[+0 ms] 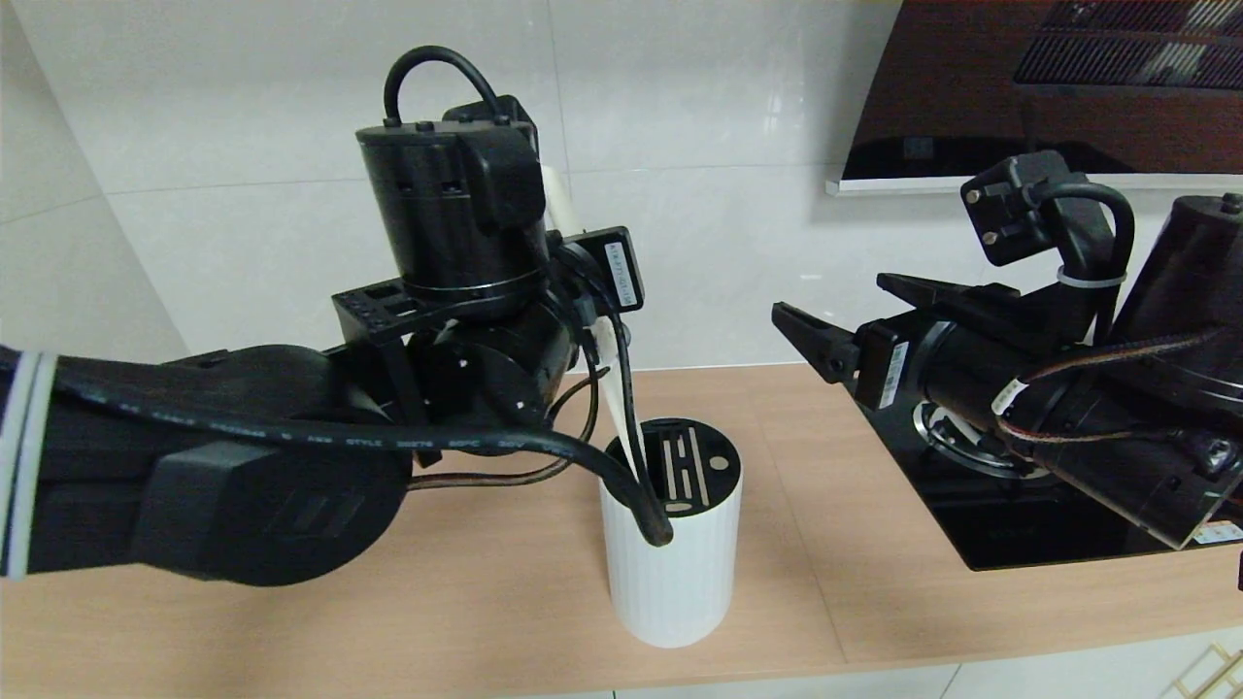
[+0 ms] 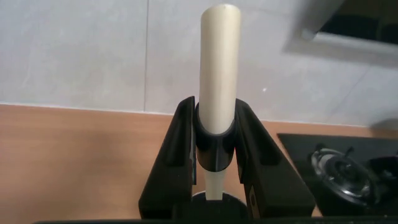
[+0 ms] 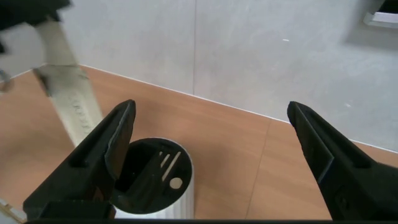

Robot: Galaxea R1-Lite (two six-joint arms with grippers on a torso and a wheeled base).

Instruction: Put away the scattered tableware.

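A white ribbed utensil holder [image 1: 670, 563] with a black slotted lid stands on the wooden counter [image 1: 437, 621]. My left gripper [image 2: 217, 118] is shut on the cream handle [image 2: 219, 68] of a flat white-bladed utensil [image 1: 619, 408]. The utensil hangs upright, its blade tip at a slot in the lid. My right gripper [image 1: 830, 301] is open and holds nothing, hovering to the right of the holder over the stove's edge. From the right wrist I see the holder [image 3: 155, 180] below the right gripper [image 3: 210, 109], with the blade [image 3: 68, 99] angling down into it.
A black glass stove [image 1: 971, 524] with a burner [image 2: 339, 168] is set in the counter on the right. A dark range hood [image 1: 1049, 87] hangs above it. A white tiled wall stands close behind. The counter's front edge runs just before the holder.
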